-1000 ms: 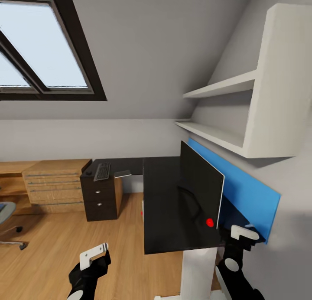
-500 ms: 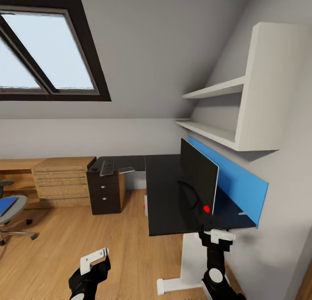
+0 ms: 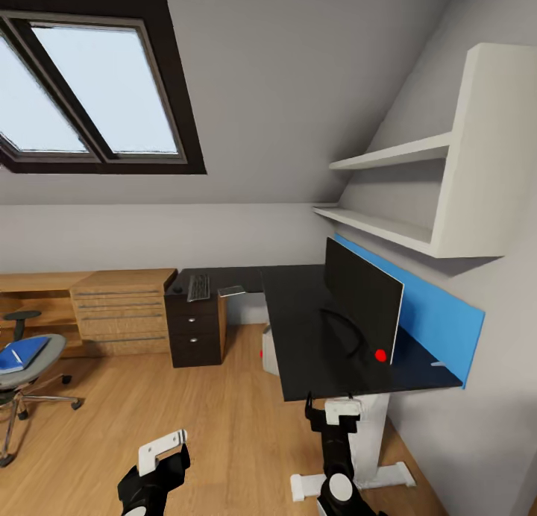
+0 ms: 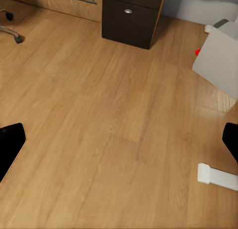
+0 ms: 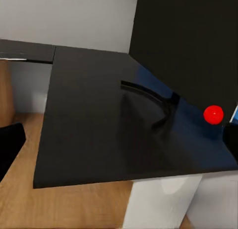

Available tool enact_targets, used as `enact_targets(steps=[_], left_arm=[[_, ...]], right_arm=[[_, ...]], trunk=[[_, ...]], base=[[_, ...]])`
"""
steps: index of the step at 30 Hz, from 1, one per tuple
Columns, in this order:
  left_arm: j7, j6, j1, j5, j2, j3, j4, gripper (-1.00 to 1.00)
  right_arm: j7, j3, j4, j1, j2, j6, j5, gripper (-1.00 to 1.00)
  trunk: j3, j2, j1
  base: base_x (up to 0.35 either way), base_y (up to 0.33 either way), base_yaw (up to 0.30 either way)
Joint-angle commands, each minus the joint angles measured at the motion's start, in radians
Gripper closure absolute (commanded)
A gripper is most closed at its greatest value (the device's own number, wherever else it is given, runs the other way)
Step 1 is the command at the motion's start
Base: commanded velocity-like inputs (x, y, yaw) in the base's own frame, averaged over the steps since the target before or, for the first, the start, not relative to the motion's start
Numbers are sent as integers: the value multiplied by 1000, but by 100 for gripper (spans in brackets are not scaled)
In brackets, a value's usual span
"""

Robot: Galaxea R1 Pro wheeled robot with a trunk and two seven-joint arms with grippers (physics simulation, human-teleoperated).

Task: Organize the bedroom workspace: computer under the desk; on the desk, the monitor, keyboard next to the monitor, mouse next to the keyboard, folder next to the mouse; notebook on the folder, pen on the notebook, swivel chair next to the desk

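Monitor (image 3: pixel 363 301) stands upright on the black worktop (image 3: pixel 306 329), just beyond and above the right claw (image 3: pixel 333 410); that item looks done. Keyboard (image 3: pixel 198 287) lies on the far corner section of the worktop, well ahead of the left claw (image 3: pixel 160 449) and well apart from the monitor, so it is not yet placed. Folder (image 3: pixel 21 353) rests on the swivel chair (image 3: pixel 26 374), far out to that claw's left side; its move is outstanding. Mouse, notebook and pen cannot be identified. Both claws carry nothing: the wrist views show the fingers of each set wide apart, left over bare wooden floor (image 4: pixel 109 119), right facing the worktop edge.
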Motion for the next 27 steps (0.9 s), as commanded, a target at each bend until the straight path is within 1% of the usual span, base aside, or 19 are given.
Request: enact_targets(steps=[1,4,5,8,9,11,17,21,27], left_arm=[[6,2,0,6,0,-1,-1,-100],[9,1,0,6,0,-1,-1,-100],[11,1,0,5,-1,0,0,-100],[11,0,0,5,-2,0,0,-100],[11,0,0,5,-2,0,0,-100],[11,0,0,5,-1,1,-1,-100],[8,-2,0,2,-4,-6,-1,-100],[6,-3,0,2,-5,-15,-1,-100],[5,-3,0,4,-4,-12,11,-100]], right_arm=[[-6,2,1,0,2,2,9,-100],[1,5,2,0,9,-13,10,-100],[1,6,3,0,15,-71,9,-100],[1,9,21,0,27,-83,9,-100],[1,12,35,0,38,-85,10,-100],[1,13,47,0,45,-87,11,-100],[1,15,64,0,54,-96,10,-100],[1,16,94,0,62,-123,10,-100],[1,15,135,0,62,-136,10,-100]], trunk=[[0,0,0],[0,0,0],[0,0,0],[0,0,0],[0,0,0],[0,0,0],[0,0,0],[0,0,0],[-3,0,0]], base=[[-1,303,0],[0,237,0],[0,22,0],[0,9,2],[0,3,80],[0,2,163],[0,1,243],[0,0,272],[0,0,276]])
